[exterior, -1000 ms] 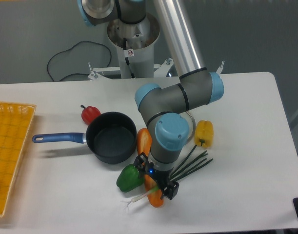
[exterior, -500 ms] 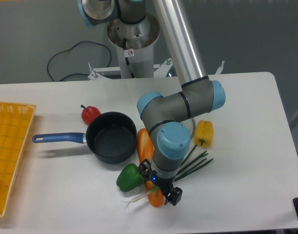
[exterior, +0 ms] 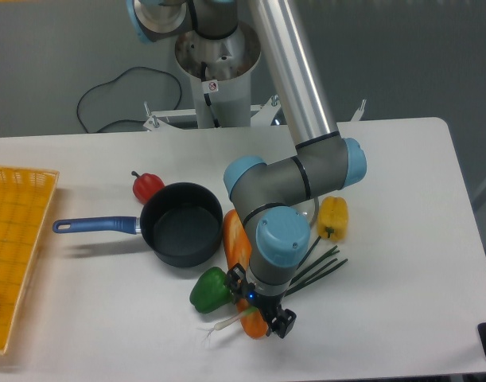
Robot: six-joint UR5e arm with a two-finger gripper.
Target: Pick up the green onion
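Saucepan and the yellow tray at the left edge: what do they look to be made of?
The saucepan looks like dark matte metal, perhaps non-stick coated, with no shine inside; its blue handle looks like glossy plastic or painted metal. The yellow tray looks like moulded plastic, judging by its regular grid of ribs, though woven material cannot be ruled out.

White table (exterior: 402, 175), yellow basket (exterior: 16, 239), blue-handled pot (exterior: 175, 223), red pepper (exterior: 146, 185), green pepper (exterior: 211, 290), yellow pepper (exterior: 332, 218), baguette (exterior: 238, 243), green onion (exterior: 314, 269)

Green onion (exterior: 318, 267) middle behind pincer (exterior: 262, 314)

No text is legible in view.
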